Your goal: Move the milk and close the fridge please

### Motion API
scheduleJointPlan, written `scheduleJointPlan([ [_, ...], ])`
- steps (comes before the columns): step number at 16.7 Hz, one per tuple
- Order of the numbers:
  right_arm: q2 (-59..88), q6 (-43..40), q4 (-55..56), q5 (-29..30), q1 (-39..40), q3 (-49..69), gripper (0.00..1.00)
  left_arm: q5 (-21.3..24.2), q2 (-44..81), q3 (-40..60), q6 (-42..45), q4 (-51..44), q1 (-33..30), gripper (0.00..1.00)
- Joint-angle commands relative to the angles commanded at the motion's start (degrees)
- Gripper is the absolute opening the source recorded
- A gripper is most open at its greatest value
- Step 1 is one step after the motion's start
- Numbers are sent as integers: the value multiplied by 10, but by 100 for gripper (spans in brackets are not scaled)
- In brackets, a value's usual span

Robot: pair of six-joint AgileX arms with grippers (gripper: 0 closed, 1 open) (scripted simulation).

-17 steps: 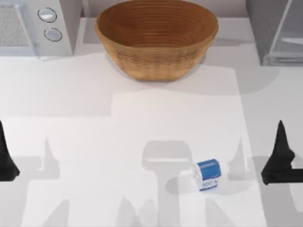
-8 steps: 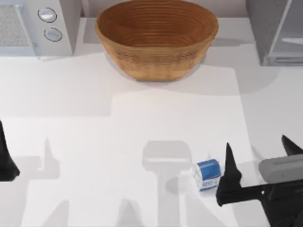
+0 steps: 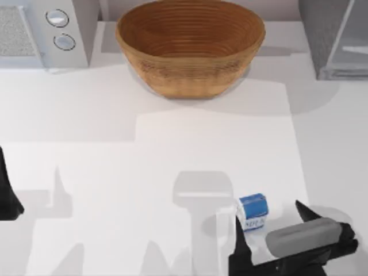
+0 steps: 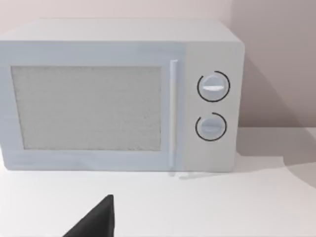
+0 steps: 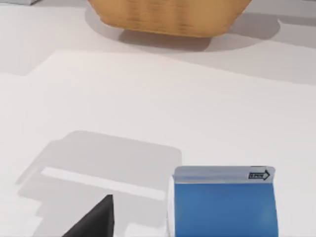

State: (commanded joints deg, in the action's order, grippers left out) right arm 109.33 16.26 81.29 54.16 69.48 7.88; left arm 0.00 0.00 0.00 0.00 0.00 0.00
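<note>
The right hand [image 3: 269, 233] sits low at the counter's [image 3: 172, 155] near edge with its fingers spread wide, one on each side of the line to the milk [image 3: 252, 211], which stands upright just ahead of it and untouched; that spacing looks chosen to straddle the carton for a grasp. Beyond the milk the counter lies bare up to the bowl [image 3: 190, 46], so a lift has room. The fridge [image 3: 336, 37] stands far ahead and to the right of the hand, its door [image 3: 353, 49] apparently ajar. The left hand [image 3: 7, 192] idles far off to the left, fingers' state unclear.
</note>
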Motion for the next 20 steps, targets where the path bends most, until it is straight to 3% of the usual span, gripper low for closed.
scheduleJointPlan([
  [8,29,7,21,-3,2,3,100,0,0,0,0,0,0,100],
  [15,86,-32,56,-79,-76,58,100,0,0,0,0,0,0,100],
  [19,89,-34,58,-83,-81,61,100,0,0,0,0,0,0,100],
  [20,89,-34,58,-83,-81,61,92,0,0,0,0,0,0,100],
])
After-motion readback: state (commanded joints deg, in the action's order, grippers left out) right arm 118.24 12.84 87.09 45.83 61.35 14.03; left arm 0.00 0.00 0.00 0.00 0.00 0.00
